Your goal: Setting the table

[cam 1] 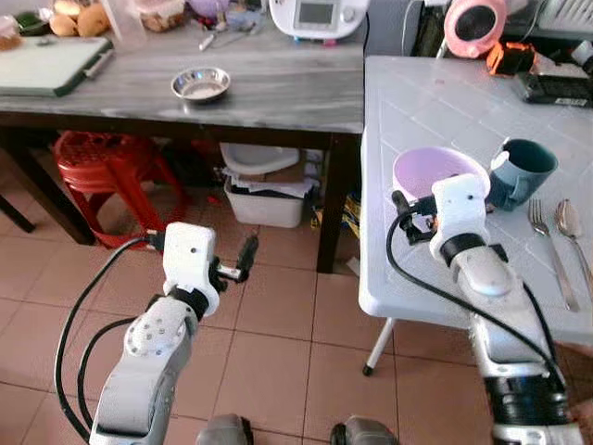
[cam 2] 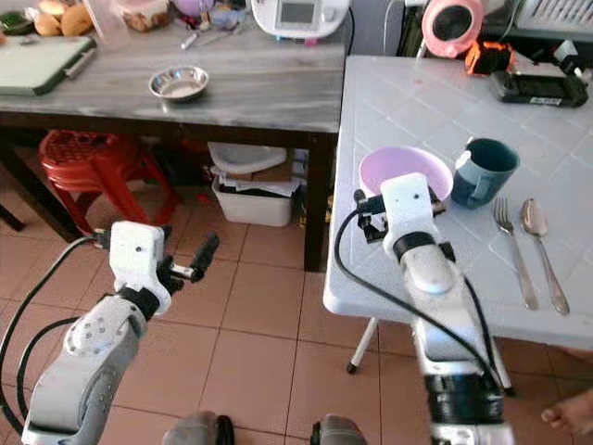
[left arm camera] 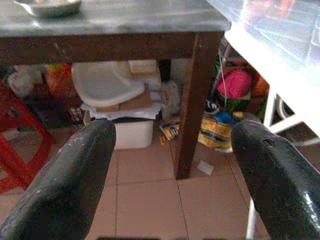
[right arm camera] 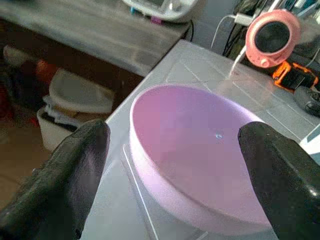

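Observation:
A lilac bowl point(cam 1: 434, 171) stands near the front left edge of the white table point(cam 1: 417, 102). To its right are a teal mug point(cam 1: 524, 169), then a fork point(cam 1: 548, 243) and a spoon point(cam 1: 573, 232) lying side by side. My right gripper point(right arm camera: 175, 142) is open and hovers just before the bowl. Its fingers point(right arm camera: 75, 170) stand wide on either side of the bowl without touching it. My left gripper point(left arm camera: 172, 137) is open with nothing in it, held over the tiled floor in front of the grey table point(cam 1: 278, 97).
A steel bowl point(cam 1: 200, 84), a green-edged board point(cam 1: 48, 65) and a white appliance point(cam 1: 318, 17) sit on the grey table. Beneath it are a red stool point(cam 1: 97, 165) and a white bin point(cam 1: 265, 200). A person's foot point(cam 2: 567, 413) is at the lower right.

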